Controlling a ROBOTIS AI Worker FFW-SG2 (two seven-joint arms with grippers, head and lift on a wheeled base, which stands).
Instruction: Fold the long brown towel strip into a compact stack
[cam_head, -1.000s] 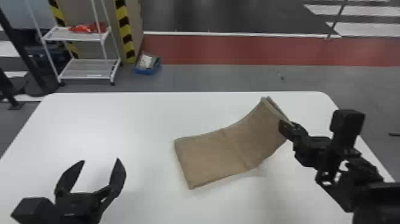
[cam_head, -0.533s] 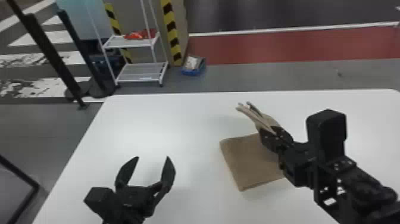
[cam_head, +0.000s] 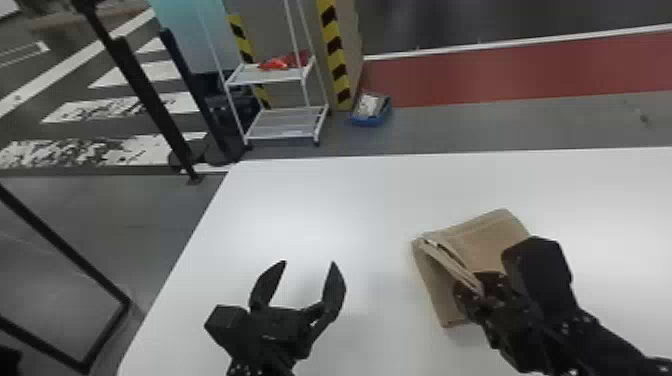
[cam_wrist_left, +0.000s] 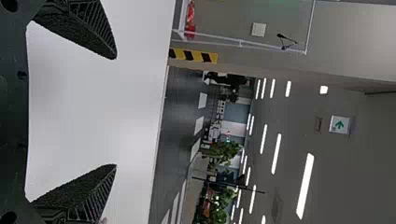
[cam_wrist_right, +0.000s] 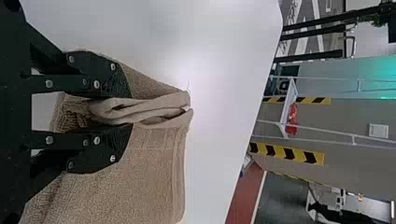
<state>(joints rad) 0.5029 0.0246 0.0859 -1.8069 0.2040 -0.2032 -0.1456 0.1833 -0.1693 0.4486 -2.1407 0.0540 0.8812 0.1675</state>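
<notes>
Your R end effector (cam_head: 471, 289), lower right, is letting go of the towel (cam_head: 492, 242), folds lower vs. prev frame. Your L end effector (cam_head: 309, 262), lower ctr: fingers apart.

A white table (cam_head: 310, 200) stands on a gray floor (cam_head: 450, 125). Beyond it, a white rack (cam_head: 285, 131) carries something red (cam_head: 274, 64), with a blue box (cam_head: 371, 121) on the floor nearby. Yellow-and-black stripes (cam_head: 336, 50) run up beside the rack, and a red band (cam_head: 500, 75) crosses the floor. The left wrist view shows bright ceiling lights (cam_wrist_left: 306, 186), a green-arrow sign (cam_wrist_left: 339, 125) and leafy plants (cam_wrist_left: 224, 151).
</notes>
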